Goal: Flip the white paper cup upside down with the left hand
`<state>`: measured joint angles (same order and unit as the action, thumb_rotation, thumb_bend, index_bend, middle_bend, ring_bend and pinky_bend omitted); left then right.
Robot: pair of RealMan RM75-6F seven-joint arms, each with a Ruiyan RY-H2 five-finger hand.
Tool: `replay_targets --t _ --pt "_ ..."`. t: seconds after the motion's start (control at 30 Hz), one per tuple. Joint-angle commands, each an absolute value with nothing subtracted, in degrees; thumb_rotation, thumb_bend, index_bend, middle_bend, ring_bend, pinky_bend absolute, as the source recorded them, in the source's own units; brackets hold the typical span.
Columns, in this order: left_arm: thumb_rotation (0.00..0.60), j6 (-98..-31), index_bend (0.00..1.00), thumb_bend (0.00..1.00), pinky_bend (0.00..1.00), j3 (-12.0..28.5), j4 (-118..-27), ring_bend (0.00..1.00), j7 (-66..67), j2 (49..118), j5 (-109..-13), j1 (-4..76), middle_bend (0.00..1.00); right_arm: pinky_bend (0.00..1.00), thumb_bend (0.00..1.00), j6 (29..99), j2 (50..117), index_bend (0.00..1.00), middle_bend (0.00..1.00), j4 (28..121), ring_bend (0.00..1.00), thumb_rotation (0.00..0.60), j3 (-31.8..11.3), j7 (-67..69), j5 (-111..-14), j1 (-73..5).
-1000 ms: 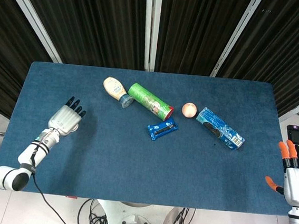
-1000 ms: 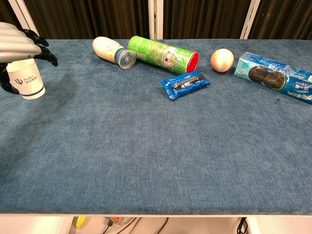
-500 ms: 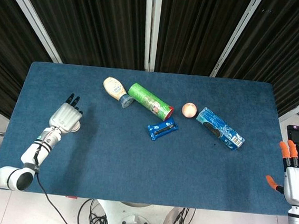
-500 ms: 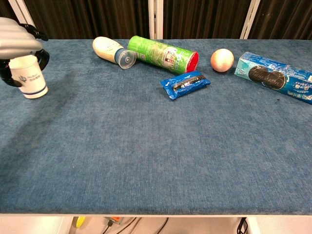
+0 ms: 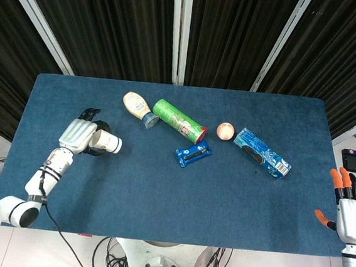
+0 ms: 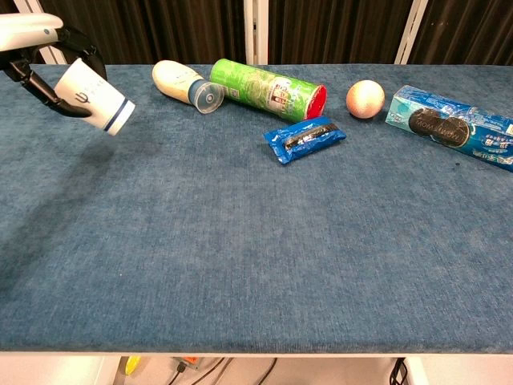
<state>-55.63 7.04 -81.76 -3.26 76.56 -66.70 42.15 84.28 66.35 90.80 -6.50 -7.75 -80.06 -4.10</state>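
My left hand (image 5: 82, 134) grips the white paper cup (image 5: 107, 142) at the table's left side. The cup (image 6: 94, 95) is lifted off the cloth and tilted onto its side, one end pointing right and slightly down. In the chest view the left hand (image 6: 38, 48) shows at the top left corner, fingers wrapped around the cup's other end. My right hand (image 5: 351, 209) hangs off the table's right front corner, fingers spread, holding nothing.
Along the back of the blue table (image 5: 160, 188) lie a cream squeeze bottle (image 5: 137, 107), a green chip can (image 5: 178, 120), a small blue packet (image 5: 193, 154), a pinkish ball (image 5: 226, 131) and a blue cookie pack (image 5: 262, 152).
The left hand closed around the standing cup, lifted it and tipped it over to the right. The right hand stayed put.
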Motion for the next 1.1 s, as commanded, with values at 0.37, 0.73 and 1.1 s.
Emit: replay_targets --t 0.37,0.73,1.1 --pt "0.600 -59.2 0.39 0.21 0.00 6.3 -49.0 0.03 -51.6 95.6 -80.9 35.1 0.40 0.00 0.08 84.1 66.3 0.00 0.00 90.7 0.00 0.600 -6.4 -7.5 -79.8 -4.1" --pt "0.600 -58.4 0.30 0.21 0.00 4.1 -43.9 0.00 -56.0 96.7 -83.7 34.8 0.26 0.00 0.08 84.1 66.4 0.00 0.00 90.3 0.00 0.600 -6.4 -7.4 -79.7 -4.2" --pt "0.600 -61.4 0.16 0.21 0.00 2.3 -45.4 0.00 -48.4 94.5 -87.4 35.5 0.15 0.00 0.08 84.0 66.3 0.00 0.00 90.1 0.00 0.600 -6.4 -7.0 -79.6 -4.1"
